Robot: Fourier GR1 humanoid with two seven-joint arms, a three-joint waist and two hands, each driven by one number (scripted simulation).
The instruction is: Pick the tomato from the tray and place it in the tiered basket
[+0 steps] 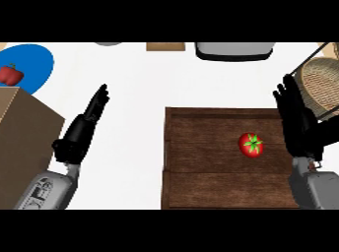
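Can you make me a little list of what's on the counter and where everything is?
tomato: lying on the wooden tray, right of middle
tiered basket: far right, beyond the tray
right hand: open, over the tray's right edge, beside the tomato
left hand: open, left of the tray
red pepper: on the blue plate, far left

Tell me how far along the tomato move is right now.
Nothing is done yet: the tomato lies on the wooden tray, untouched. In hand: the right hand is open beside it, at the tray's right edge; the left hand rests open left of the tray. Left: grasp, lift, place in the tiered basket.
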